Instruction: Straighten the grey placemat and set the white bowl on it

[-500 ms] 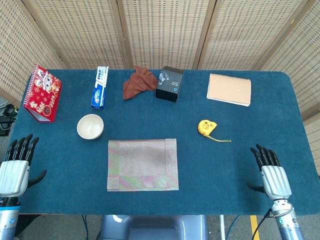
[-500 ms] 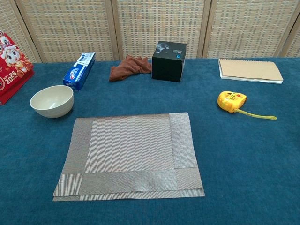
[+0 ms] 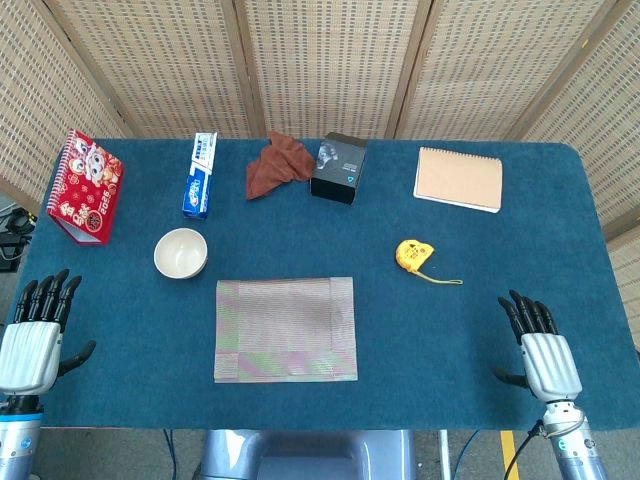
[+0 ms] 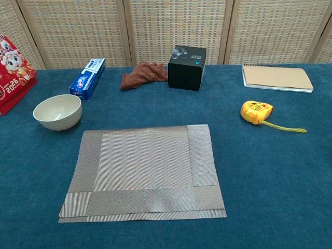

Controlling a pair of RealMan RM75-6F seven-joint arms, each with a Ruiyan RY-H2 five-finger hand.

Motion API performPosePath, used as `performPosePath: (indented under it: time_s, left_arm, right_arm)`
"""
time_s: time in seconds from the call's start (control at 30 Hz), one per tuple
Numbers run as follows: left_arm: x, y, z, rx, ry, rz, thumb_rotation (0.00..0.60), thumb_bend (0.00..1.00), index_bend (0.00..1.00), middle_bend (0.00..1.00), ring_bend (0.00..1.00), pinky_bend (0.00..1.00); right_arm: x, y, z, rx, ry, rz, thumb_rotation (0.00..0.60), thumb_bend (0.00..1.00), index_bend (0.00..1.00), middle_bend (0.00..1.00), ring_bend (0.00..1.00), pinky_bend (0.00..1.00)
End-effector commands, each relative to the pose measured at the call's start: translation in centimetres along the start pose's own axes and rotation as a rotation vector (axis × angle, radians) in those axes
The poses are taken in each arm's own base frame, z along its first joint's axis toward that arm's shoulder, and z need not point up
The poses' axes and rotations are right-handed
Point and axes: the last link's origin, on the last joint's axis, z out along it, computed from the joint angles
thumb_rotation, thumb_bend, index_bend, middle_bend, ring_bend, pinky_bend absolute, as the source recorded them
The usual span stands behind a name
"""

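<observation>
Blue felt tabletop (image 3: 480, 300) before woven wicker screens (image 3: 330, 65).
Grey placemat (image 3: 286, 329) lies near the front edge, white bowl (image 3: 180, 252) just beyond its left corner; left hand (image 3: 32, 335) and right hand (image 3: 540, 350) hover released, fingers apart.

Bright, even, diffuse lighting, soft faint shadows under objects, no glare, sharp focus throughout, slight wide-angle stretch toward 6 o'clock

You can read "2026" on the red calendar (image 4: 14, 78), toothpaste box (image 4: 88, 78) lettering too small to read, black box (image 4: 187, 67) print illegible, nothing else legible
</observation>
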Motion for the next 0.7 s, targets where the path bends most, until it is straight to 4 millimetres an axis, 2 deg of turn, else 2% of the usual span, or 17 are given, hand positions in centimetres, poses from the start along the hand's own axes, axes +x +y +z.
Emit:
performPosePath:
  time_s: [0.03,0.43,0.7]
  left_arm:
    - [-0.1,0.0,0.0,-0.001,-0.005,0.003,0.6,0.18,0.0,0.0,0.0,0.0]
    - [-0.3,0.6,-0.2,-0.02,-0.003,0.015,0.6,0.18,0.0,0.0,0.0,0.0]
    - [-0.9,1.6,-0.4,-0.072,-0.017,0.014,0.6,0.16,0.01,0.0,0.0,0.0]
  right_arm:
    - [0.0,0.0,0.0,0.001,-0.001,-0.001,0.6,0.08,0.05,0.0,0.0,0.0]
    - [0.3,-0.1,-0.2,0.008,0.003,0.012,0.6,0.08,0.05,0.0,0.0,0.0]
    - [0.2,-0.1,-0.3,0.008,-0.001,0.01,0.6,0.08,0.05,0.0,0.0,0.0]
